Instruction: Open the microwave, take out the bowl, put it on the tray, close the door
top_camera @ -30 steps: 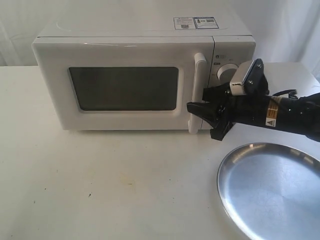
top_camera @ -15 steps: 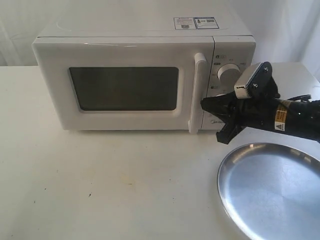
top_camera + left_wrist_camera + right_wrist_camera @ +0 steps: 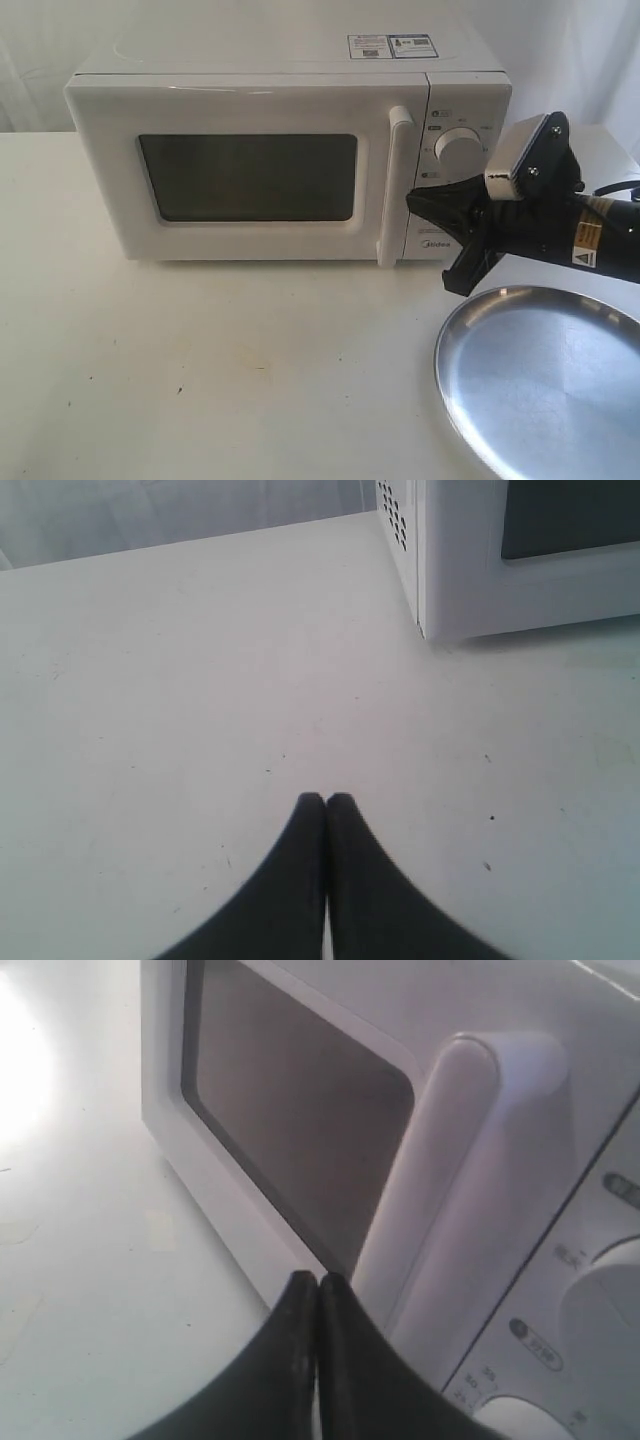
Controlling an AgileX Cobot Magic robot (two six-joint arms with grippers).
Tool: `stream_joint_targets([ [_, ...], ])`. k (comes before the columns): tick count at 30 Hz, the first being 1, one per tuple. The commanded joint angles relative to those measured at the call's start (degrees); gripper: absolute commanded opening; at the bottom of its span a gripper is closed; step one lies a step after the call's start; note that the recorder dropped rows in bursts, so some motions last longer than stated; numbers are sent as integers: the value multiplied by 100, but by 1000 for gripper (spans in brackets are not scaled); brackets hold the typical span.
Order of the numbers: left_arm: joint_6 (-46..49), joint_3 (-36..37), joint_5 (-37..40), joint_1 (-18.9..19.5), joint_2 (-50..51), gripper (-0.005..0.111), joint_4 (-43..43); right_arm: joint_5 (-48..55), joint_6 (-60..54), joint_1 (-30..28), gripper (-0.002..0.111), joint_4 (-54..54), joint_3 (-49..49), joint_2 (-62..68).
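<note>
The white microwave (image 3: pixel 280 60) stands at the back of the table with its door (image 3: pixel 110 180) closed. Nothing can be made out through the dark window, and the bowl is hidden. My right gripper (image 3: pixel 411 199) is shut and empty. Its tips sit just right of the vertical bar handle (image 3: pixel 397 185), in front of the control panel. The right wrist view shows the shut tips (image 3: pixel 318 1280) close to the handle (image 3: pixel 450 1160). The silver tray (image 3: pixel 545 375) lies at the front right, below the right arm. My left gripper (image 3: pixel 326 800) is shut over bare table, near the microwave's corner (image 3: pixel 450 570).
Two round knobs (image 3: pixel 458 147) sit on the panel behind the right gripper. The white tabletop (image 3: pixel 220 360) stretches in front of the microwave. A white curtain hangs behind. The left arm does not show in the exterior view.
My right gripper has drawn back to the right, from in front of the handle's lower part to just beside its right edge. The door has stayed closed.
</note>
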Motion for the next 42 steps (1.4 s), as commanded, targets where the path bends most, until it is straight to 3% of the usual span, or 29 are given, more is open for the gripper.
stream_joint_targets([
  [1, -38, -6, 4, -5, -12, 0, -18, 306, -37, -15, 0, 160, -10, -42],
  [8, -38, -6, 4, -5, -12, 0, -18, 263, -82, -15, 2, 268, -10, 53],
  [10, -38, -6, 4, -5, -12, 0, -18, 353, -264, -15, 12, 268, -10, 157],
  [15, -38, -6, 4, -5, -12, 0, -18, 45, -458, -15, 51, 507, -148, 592],
  [23, -38, -6, 4, -5, -12, 0, -18, -432, -520, -3, 43, 913, -425, 1115],
  [28, -38, -6, 4, -5, -12, 0, -18, -625, -71, -3, 43, 178, -702, 1231],
  [42, -38, -6, 4, -5, -12, 0, -18, -522, 308, 305, 38, -230, -1191, 1634],
])
